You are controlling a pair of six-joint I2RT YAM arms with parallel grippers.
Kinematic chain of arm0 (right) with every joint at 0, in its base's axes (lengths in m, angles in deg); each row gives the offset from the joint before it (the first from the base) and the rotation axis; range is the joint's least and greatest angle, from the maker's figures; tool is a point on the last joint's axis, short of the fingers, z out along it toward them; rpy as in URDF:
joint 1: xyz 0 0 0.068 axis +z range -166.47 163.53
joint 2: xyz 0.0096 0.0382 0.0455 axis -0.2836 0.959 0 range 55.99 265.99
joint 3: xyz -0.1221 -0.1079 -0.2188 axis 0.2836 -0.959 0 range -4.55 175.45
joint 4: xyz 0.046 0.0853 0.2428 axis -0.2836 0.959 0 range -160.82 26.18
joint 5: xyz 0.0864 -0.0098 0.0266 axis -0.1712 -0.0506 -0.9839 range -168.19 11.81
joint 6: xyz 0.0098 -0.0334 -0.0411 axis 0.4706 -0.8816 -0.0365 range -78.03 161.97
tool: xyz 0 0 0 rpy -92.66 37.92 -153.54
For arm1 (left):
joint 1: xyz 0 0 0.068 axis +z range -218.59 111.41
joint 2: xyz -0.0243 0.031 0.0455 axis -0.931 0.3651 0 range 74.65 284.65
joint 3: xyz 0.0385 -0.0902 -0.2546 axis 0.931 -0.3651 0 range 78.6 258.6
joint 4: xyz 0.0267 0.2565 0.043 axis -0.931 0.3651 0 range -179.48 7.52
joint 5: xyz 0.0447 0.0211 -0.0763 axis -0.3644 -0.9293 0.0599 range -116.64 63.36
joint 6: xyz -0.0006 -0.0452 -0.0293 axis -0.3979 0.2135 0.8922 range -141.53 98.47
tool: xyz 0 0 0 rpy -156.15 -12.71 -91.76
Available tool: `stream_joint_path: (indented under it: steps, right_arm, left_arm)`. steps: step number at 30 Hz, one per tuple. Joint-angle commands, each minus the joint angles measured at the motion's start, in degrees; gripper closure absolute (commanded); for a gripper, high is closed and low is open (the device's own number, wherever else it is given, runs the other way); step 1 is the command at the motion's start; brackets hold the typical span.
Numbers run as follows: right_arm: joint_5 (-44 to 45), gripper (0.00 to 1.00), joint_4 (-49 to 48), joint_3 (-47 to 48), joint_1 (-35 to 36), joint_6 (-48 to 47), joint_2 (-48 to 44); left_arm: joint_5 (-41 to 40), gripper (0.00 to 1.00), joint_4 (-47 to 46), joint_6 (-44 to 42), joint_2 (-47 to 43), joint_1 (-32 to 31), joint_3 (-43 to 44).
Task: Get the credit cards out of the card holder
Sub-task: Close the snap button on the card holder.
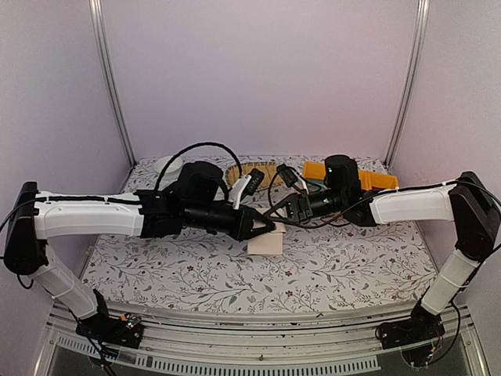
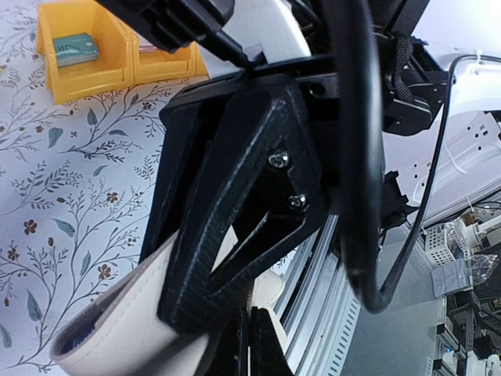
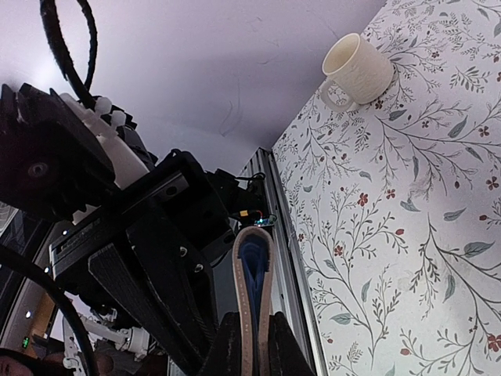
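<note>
A: Looking from above for the card holder (image 1: 266, 244). Found mid-table, just on the near side of where the two arms meet, beige face showing.

B: Gripped?

A: Hard to say from up there. Left gripper (image 1: 270, 227) right at its top edge, right gripper (image 1: 288, 210) just beside it, reaching in from the far right. Fingertips lost among the black housings.

B: Settled by the wrist views. Right wrist: fingers (image 3: 228, 352) pinched shut on the holder's cream edge, seen end-on, with a blue strip (image 3: 252, 266) between the two leaves. Cannot tell whether a card.

A: And the left wrist?

B: Clamped tight as well, the tan cover bulging out left of the fingertips, a bit of blue at its open end.

A: Resting on the table (image 1: 352, 266) or lifted?

B: Cannot tell from any view.

A: Anything else?

B: White mug (image 3: 356, 69) at the far left, plainest from the right wrist. Yellow bin (image 2: 78, 78) at the far right, with a teal item (image 2: 74, 48) inside, plain from the left wrist.
</note>
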Motion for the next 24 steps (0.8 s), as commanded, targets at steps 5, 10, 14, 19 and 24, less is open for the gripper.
stream_joint_path:
  steps: [5, 10, 14, 19, 24]
  right_arm:
    - [-2.40, 0.99, 0.66, 1.65, 0.20, 0.77, -0.10]
    - [-2.34, 0.99, 0.64, 1.38, 0.24, 0.35, -0.34]
    - [-1.47, 0.99, 0.66, 1.35, 0.12, 0.25, -0.60]
    - [-1.72, 0.99, -0.46, 1.69, -0.07, 0.40, -0.54]
    - [-1.64, 0.99, -0.79, 1.33, -0.06, 0.77, -0.94]
  left_arm:
    - [-2.39, 1.00, 1.16, -0.28, -0.69, 1.40, 0.09]
    - [-2.15, 1.00, 1.99, -0.41, -0.14, 1.44, 0.18]
    - [-0.43, 1.00, 2.08, -0.06, 0.18, 1.41, -0.53]
    - [-0.31, 1.00, 2.38, -0.13, 0.71, 1.58, -1.33]
    - [0.57, 1.00, 1.12, 0.13, 1.46, 1.56, -1.29]
